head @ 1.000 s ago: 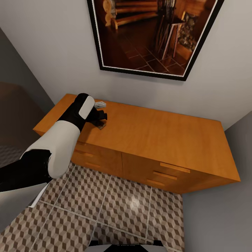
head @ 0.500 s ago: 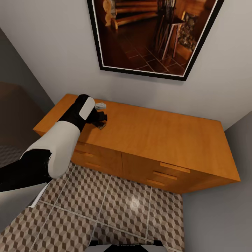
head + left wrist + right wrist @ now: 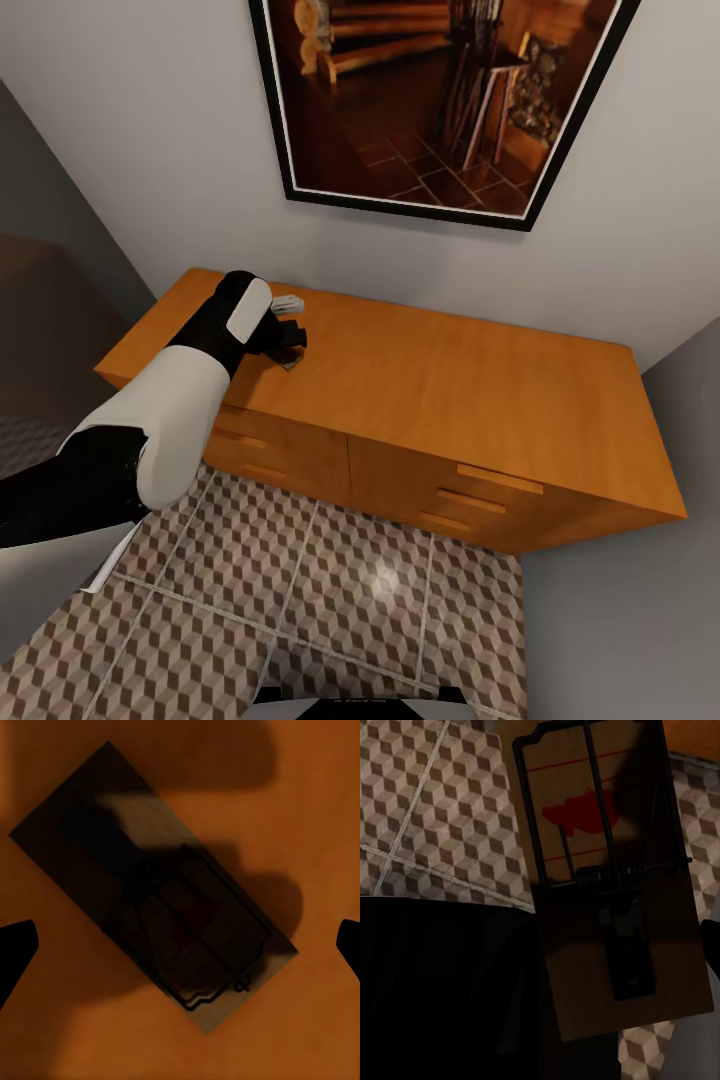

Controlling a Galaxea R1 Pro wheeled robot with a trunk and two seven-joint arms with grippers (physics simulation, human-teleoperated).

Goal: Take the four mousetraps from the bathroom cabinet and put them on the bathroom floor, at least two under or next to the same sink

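While your left gripper [image 3: 180,945] is hovering with its jaws spread wide over the cabinet [image 3: 450,380] top, a mousetrap [image 3: 154,919] is lying flat and diagonal between the two fingertips [image 3: 15,952], touching neither. Your right gripper is holding another mousetrap [image 3: 607,877] above the cube-patterned bathroom floor [image 3: 427,802], though you cannot tell exactly how its jaws are set
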